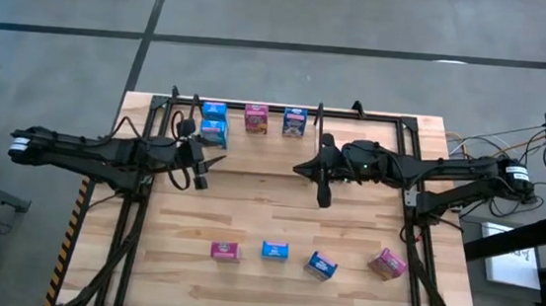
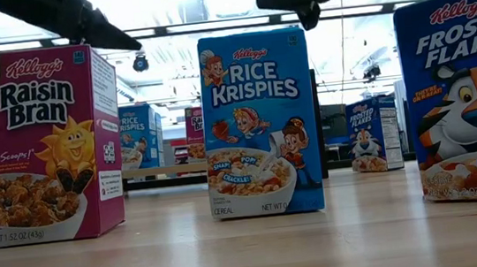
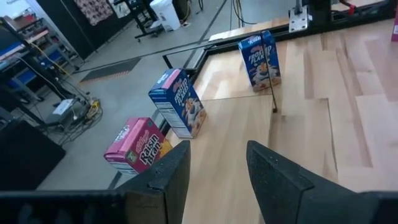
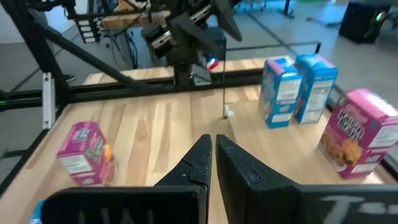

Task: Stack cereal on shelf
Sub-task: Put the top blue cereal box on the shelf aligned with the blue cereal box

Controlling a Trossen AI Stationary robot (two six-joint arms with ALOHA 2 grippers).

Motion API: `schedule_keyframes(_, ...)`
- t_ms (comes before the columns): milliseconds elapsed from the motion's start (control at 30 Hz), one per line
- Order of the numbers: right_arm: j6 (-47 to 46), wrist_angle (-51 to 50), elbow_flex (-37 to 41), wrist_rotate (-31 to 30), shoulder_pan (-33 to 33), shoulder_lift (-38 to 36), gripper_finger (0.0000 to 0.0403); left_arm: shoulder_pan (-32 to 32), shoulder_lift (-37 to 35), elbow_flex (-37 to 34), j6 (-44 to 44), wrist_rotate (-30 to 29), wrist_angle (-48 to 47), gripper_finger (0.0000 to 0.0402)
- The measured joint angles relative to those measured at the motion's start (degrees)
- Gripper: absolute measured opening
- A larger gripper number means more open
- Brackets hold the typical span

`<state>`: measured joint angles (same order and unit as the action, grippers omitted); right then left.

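Seen from above, a wooden bench (image 1: 277, 223) held a wooden shelf (image 1: 375, 117) along its far edge, where four cereal boxes (image 1: 254, 118) stood in a row: two blue, one pink, one blue. Four more boxes (image 1: 275, 251) sat well apart in a line near the front edge. The left hand (image 1: 196, 169) hovered empty just in front of the two blue boxes with its fingers spread apart, while the right hand (image 1: 323, 195), fingers pressed together and holding nothing, hung over mid-bench.
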<state>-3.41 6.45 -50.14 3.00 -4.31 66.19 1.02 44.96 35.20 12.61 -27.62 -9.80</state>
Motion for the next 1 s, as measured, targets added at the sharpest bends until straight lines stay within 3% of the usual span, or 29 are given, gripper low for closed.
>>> schedule_keyframes(533, -15.63, -25.34, -11.81, -0.04, 1.72, 0.44, 0.0013, 0.0, 2.9, 0.35, -1.65, -0.02, 0.12, 0.0141)
schedule_keyframes(1000, -41.68, -66.29, -26.53, -0.02, 2.05, 7.78, 0.0013, 0.0, 3.53, 0.78, 2.26, -0.04, 0.38, 0.0141)
